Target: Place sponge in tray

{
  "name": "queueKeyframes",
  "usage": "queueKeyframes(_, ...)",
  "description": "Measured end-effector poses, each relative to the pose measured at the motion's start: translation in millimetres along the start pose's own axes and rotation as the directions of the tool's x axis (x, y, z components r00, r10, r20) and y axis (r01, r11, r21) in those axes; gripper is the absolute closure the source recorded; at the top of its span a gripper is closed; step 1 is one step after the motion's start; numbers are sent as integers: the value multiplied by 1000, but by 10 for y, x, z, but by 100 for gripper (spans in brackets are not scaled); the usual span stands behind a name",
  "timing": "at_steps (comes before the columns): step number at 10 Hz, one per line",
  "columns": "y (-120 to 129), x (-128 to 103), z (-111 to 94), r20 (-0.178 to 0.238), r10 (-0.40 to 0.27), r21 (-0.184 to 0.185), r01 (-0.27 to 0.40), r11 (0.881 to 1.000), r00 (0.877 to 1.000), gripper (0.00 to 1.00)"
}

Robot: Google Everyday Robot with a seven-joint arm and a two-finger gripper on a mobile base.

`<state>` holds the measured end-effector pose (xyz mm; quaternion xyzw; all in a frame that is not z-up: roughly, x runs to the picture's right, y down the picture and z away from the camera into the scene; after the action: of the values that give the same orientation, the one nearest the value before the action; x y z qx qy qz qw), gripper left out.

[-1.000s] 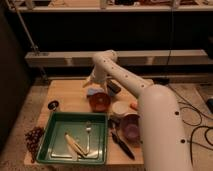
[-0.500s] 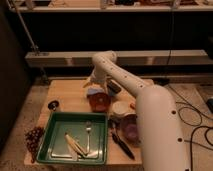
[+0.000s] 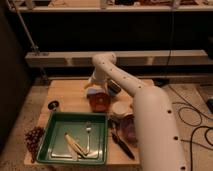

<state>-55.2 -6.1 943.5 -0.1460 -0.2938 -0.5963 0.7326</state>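
Orange bowl mid wooden table; white cup just beside, purple bowl nearer camera. Grapes at image-left edge. Black utensil beside purple bowl. Cables on floor.

The gripper, beyond the tray's far rim, blurs into the pale sponge, so whether they touch cannot be told. Right of the tray, the arm covers the table's edge and part of a purple thing, and the bottom edge cuts the arm off. Left of the tray, is a dark red cluster of grapes.
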Motion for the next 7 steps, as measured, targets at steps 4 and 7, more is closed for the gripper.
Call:
queueKeyframes(4,26,12,164,25,28,-27,-27,999,999,20)
queueKeyframes(7,74,48,270,39,75,-46,-73,996,996,20)
